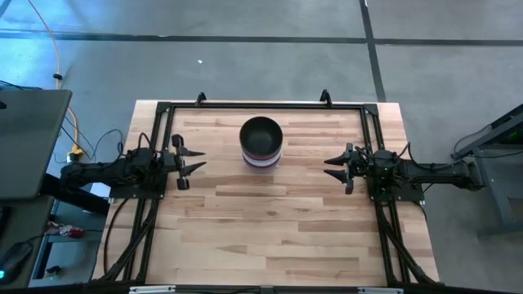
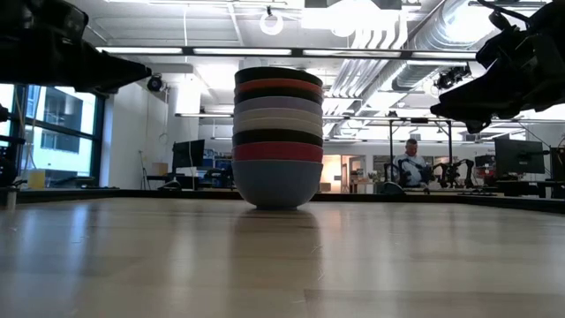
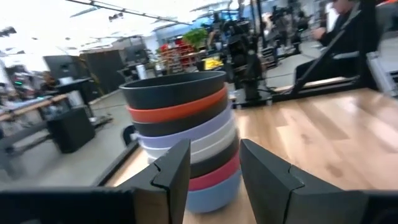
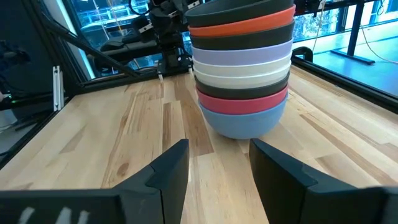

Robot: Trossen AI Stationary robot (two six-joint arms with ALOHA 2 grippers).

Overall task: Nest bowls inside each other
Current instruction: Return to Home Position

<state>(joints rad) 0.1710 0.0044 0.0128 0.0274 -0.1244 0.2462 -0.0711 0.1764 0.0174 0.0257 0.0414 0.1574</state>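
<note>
You have one stack of small round plastic bowls [image 1: 261,144] standing upright on the pale wooden plank desk [image 1: 270,237], in the upper centre of the high view and close to the desk's upper edge. All nine are nested, and from the bottom up they read blue, magenta, black, white, white, lavender, black, red and black. The blue bottom bowl [image 2: 277,185] is the only one touching the desk, and the black top bowl [image 1: 261,133] shows its hollow to the overhead camera. Your left claw [image 1: 198,161] sits at centre left of that view, released, with its two fingers spread and nothing between them. It points toward the stack, which lies to its right and a little higher in the frame, well apart from it. Your right claw [image 1: 328,167] mirrors it at centre right, also released and empty, with the stack to its left and slightly higher, again well apart. Each wrist view looks straight at the stack through the gap between its own parted fingers [image 3: 171,177] [image 4: 169,175]. In the low view the stack [image 2: 277,132] stands at mid-frame with both arms raised off the desk at the upper corners.
</note>
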